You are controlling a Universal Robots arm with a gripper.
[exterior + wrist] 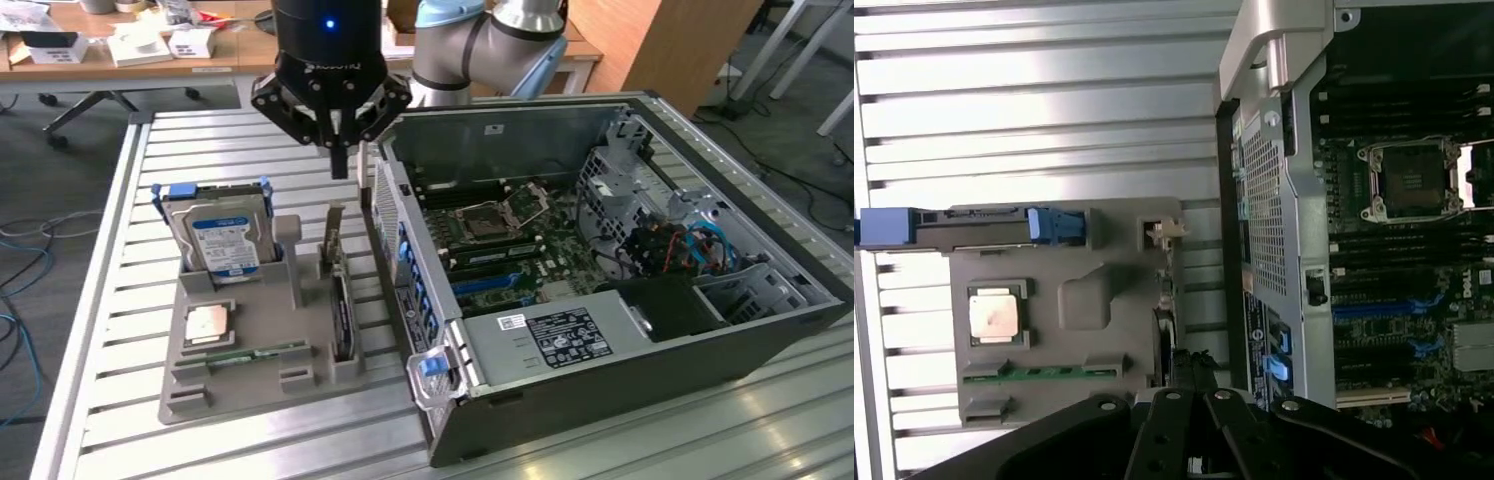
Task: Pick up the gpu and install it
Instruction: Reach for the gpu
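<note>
On the slatted table (200, 150) the gpu (342, 315) stands on edge, lengthwise along the case (747, 350), gripper (343, 165) closed empty above

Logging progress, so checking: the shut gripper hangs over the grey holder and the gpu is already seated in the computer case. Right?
Not quite. The gpu stands on edge in the grey holder, not in the computer case, as the exterior view shows. The shut gripper does hang over the holder.
</note>
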